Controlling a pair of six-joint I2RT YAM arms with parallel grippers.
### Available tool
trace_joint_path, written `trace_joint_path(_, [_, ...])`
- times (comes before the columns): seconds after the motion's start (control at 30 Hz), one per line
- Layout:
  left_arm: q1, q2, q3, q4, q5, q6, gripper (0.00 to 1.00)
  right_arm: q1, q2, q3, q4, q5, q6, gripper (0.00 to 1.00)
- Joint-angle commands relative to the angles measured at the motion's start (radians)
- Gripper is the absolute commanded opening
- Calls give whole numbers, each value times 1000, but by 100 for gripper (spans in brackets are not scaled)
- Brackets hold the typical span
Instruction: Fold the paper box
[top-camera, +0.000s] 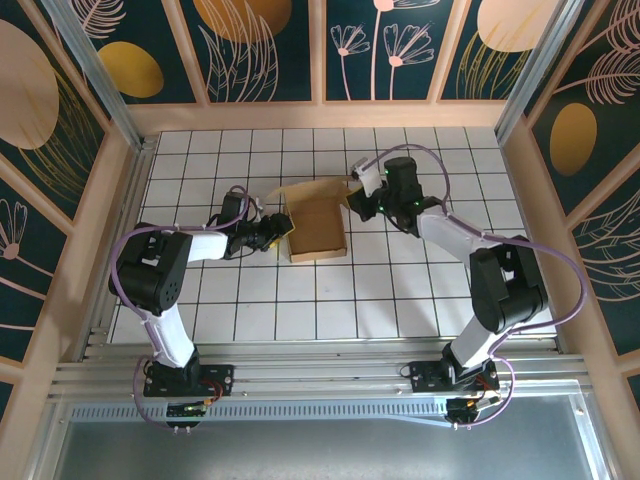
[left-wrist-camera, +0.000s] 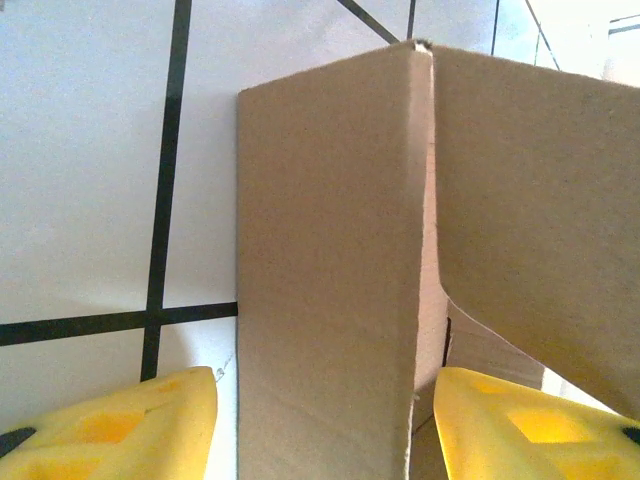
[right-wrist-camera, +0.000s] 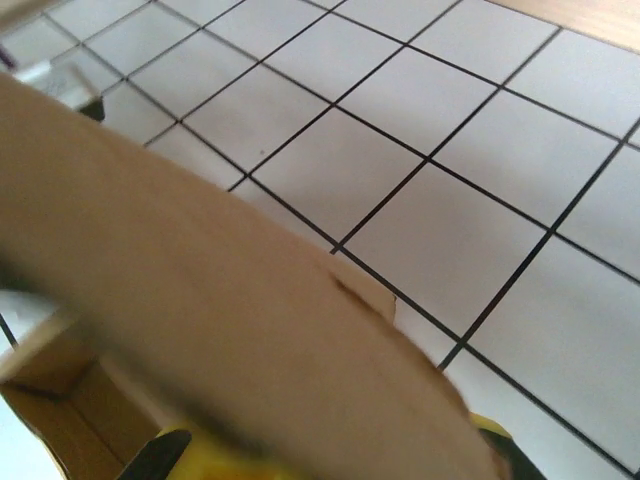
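You are partway through, by my reading. The paper box (top-camera: 318, 230) sits on the white gridded surface (top-camera: 430, 270), about midway between the 2 arms, and it already has a squarish body. The left wrist view shows 2 upright cardboard walls meeting at a corner with a narrow slit between them. The right wrist view shows an inside corner of the box low at the left.

What looks left to do is the long flap (top-camera: 325, 185) at the far side. It stands raised and slants up to the right instead of lying down over the body. Whether any tabs need tucking, I cannot tell.

Your left tool (top-camera: 278, 232) is at the box's left side and is released. Its yellow fingers (left-wrist-camera: 130, 430) stand apart on either side of the near wall, with a sliver of gap between each pad and the cardboard, so it straddles the wall without pinching it.

Your right tool (top-camera: 362, 183) is at the box's far right corner, clenched on the raised flap. In its own view the cardboard sweeps across just above the fingertips, blurred.

So the box lies between the 2 tools, gripped by the right one and bracketed by the left.
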Motion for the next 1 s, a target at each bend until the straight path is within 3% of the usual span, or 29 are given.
trace_joint_path(0.0, [4, 13, 2, 34, -6, -18, 53, 33, 34, 63, -79, 40, 255, 14])
trace_joint_path(0.1, [4, 16, 7, 25, -10, -11, 27, 85, 45, 81, -108, 103, 276, 14])
trace_joint_path(0.17, [4, 19, 16, 11, -12, -6, 22, 128, 45, 71, -107, 146, 244, 14])
trace_joint_path(0.27, [3, 20, 21, 0, -15, -1, 22, 172, 59, 61, -99, 173, 240, 15])
trace_joint_path(0.57, [4, 2, 38, -57, -50, 21, 23, 184, 133, 100, -178, 197, 401, 15])
trace_joint_path(0.97, [3, -7, 113, -207, -162, 78, 24, 161, 158, 166, -198, -3, 754, 15])
